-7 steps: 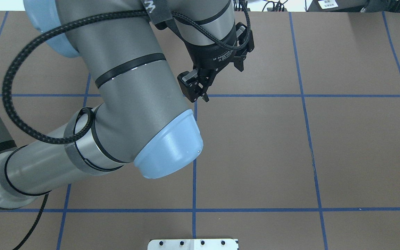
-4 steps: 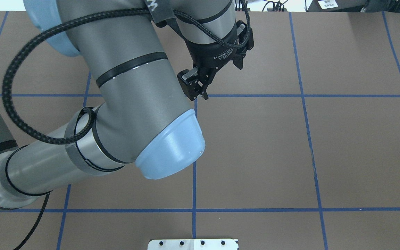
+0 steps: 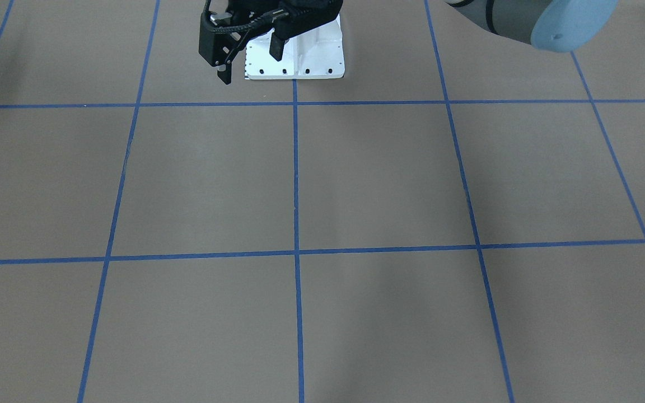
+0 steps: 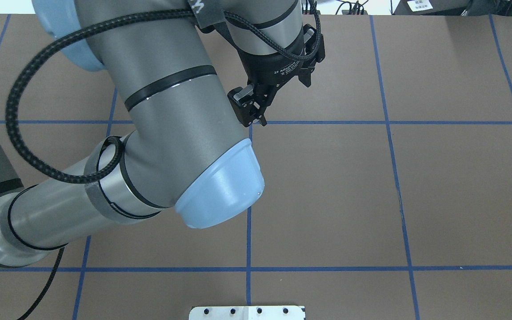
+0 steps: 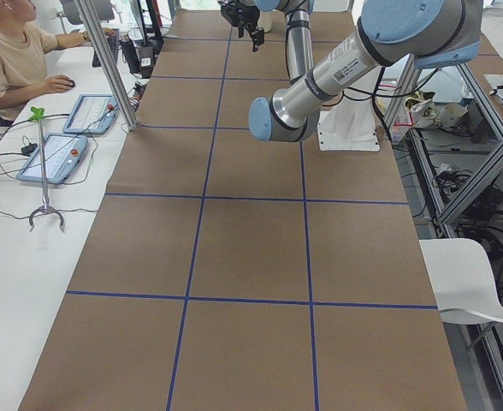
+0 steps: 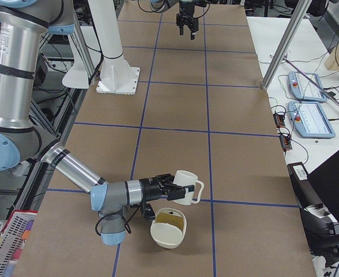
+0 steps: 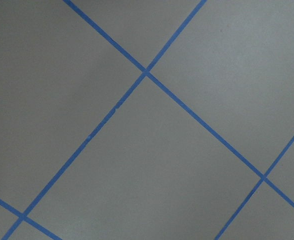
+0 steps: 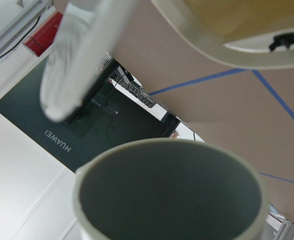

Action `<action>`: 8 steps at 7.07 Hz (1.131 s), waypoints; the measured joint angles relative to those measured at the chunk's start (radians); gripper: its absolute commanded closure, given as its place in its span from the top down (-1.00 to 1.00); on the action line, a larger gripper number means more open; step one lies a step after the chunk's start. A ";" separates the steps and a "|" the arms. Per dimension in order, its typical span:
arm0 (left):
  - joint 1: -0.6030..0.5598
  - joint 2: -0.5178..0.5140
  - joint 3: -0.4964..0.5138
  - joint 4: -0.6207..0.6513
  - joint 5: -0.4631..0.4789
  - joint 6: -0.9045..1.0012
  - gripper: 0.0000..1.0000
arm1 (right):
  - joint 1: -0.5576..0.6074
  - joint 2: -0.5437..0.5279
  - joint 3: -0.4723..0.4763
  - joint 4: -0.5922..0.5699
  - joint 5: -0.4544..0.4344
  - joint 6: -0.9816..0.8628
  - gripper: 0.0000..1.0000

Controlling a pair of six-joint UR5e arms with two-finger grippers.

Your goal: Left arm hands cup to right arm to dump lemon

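The white cup (image 6: 185, 186) is off the table in my right gripper (image 6: 172, 189), tipped on its side over a white bowl (image 6: 164, 238), handle away from the arm. From this side view I cannot tell how the fingers stand. In the right wrist view the cup's (image 8: 169, 200) grey inside looks empty, with the bowl's rim (image 8: 197, 30) beyond it. The bowl's inside is yellowish; I cannot make out the lemon as a separate thing. My left gripper (image 4: 282, 103) is open and empty above the table's middle. It also shows in the front view (image 3: 249, 67) and far off in the right-side view (image 6: 187, 32).
The robot's white base plate (image 3: 322, 56) and pedestal (image 6: 115, 75) stand at the table's robot side. An operator (image 5: 12, 60) sits at a side desk with pendants (image 5: 59, 158). More pendants (image 6: 311, 118) lie on the other side bench. Blue tape lines grid the brown table (image 4: 416, 186).
My left arm has drifted slightly; its elbow cap moved a little right and its gripper a little farther from the robot. The gripper stays open.
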 measured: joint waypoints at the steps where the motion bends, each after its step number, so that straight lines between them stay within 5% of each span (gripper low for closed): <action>1: 0.000 0.000 -0.002 0.000 -0.001 -0.001 1.00 | -0.019 0.003 0.042 -0.031 0.007 -0.072 -1.00; 4: -0.001 0.004 -0.003 -0.002 0.000 0.009 1.00 | -0.186 0.027 0.130 -0.120 0.007 -0.525 -1.00; 7: 0.025 0.031 -0.002 -0.057 0.052 0.065 0.97 | -0.277 0.137 0.329 -0.582 -0.010 -1.133 -1.00; 8: 0.041 0.037 0.005 -0.078 0.091 0.069 0.88 | -0.331 0.177 0.423 -0.776 -0.076 -1.309 -1.00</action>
